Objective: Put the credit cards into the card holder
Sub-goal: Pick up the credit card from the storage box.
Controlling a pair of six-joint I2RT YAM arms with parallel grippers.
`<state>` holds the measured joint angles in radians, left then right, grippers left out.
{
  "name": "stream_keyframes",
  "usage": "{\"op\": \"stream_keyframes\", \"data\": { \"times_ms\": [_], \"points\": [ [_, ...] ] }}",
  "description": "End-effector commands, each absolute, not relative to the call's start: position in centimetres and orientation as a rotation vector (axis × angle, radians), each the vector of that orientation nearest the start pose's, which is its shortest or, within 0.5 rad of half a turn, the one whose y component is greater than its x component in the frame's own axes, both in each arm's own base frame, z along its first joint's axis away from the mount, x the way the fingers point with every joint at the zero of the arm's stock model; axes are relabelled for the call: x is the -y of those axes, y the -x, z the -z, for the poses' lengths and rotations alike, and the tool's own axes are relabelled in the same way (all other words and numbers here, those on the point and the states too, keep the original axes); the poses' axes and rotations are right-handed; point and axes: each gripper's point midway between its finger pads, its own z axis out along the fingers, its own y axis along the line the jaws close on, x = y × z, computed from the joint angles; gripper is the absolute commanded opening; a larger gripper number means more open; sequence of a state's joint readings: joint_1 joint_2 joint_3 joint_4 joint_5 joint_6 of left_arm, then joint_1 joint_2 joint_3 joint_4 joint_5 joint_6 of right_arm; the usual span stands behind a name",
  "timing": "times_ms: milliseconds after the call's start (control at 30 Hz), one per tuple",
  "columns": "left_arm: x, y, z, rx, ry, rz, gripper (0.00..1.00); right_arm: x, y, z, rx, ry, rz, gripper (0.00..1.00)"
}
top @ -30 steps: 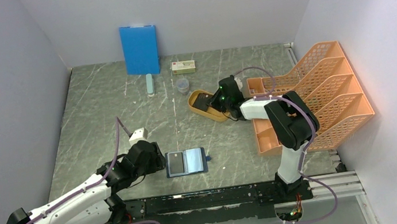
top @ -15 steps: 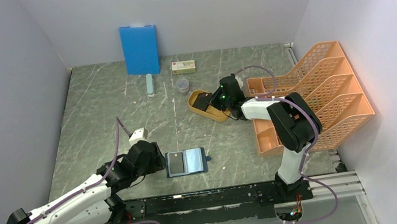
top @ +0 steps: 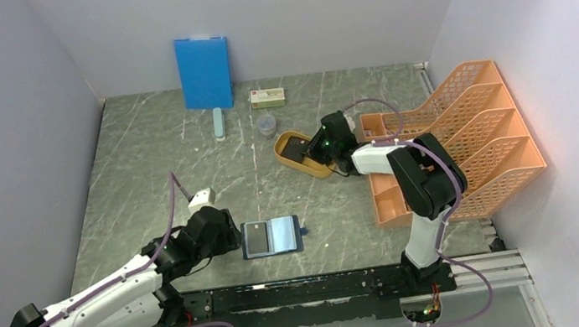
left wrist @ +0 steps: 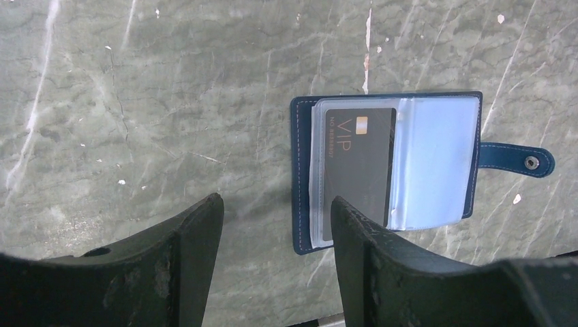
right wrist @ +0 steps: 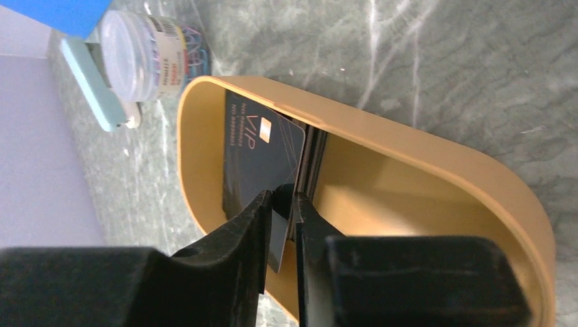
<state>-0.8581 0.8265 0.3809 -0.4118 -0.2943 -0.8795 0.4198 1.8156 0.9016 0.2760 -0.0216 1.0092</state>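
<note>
Right end effector (right wrist: 283,201) is slightly open around the edge of a dark card (right wrist: 255,157) inside the yellow tray (right wrist: 422,150). Left end effector (left wrist: 276,208), fingers spread, hovers beside the open card holder (left wrist: 436,163) on the counter (left wrist: 136,102).

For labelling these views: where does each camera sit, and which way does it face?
Top external: high behind the arm bases, looking down on the grey marbled table; both arms show.
Left wrist: on the left arm, facing down at the open navy card holder; open left claw shows.
Right wrist: on the right arm, facing into the yellow-orange oval tray; right claw is slightly open around a black card.
Shared: top and left wrist show that holder.
</note>
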Motion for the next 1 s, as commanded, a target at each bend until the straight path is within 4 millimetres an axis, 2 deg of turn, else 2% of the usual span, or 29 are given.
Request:
{"op": "stream_keyframes", "data": {
  "times_ms": [0, 300, 500, 700, 967],
  "points": [
    [16.6, -16.9, -5.0, -2.412, 0.171, 0.488, 0.64, -21.7, -40.2, -2.3, -2.302, -0.671, -0.729, 0.25],
    [16.7, -16.9, -4.9, -2.414, 0.174, 0.487, 0.64, -22.0, -40.4, -2.4, -2.302, -0.660, -0.737, 0.42],
    [16.7, -16.9, -4.8, -2.418, 0.172, 0.487, 0.64, -22.3, -40.6, -2.1, -2.316, -0.655, -0.752, 0.45],
    [16.7, -16.9, -4.9, -2.416, 0.176, 0.490, 0.64, -22.3, -40.4, -1.4, -2.350, -0.652, -0.731, 0.41],
    [16.7, -16.9, -4.8, -2.420, 0.172, 0.486, 0.63, -21.6, -39.9, -1.4, -2.334, -0.671, -0.733, 0.25]
  ]
}}
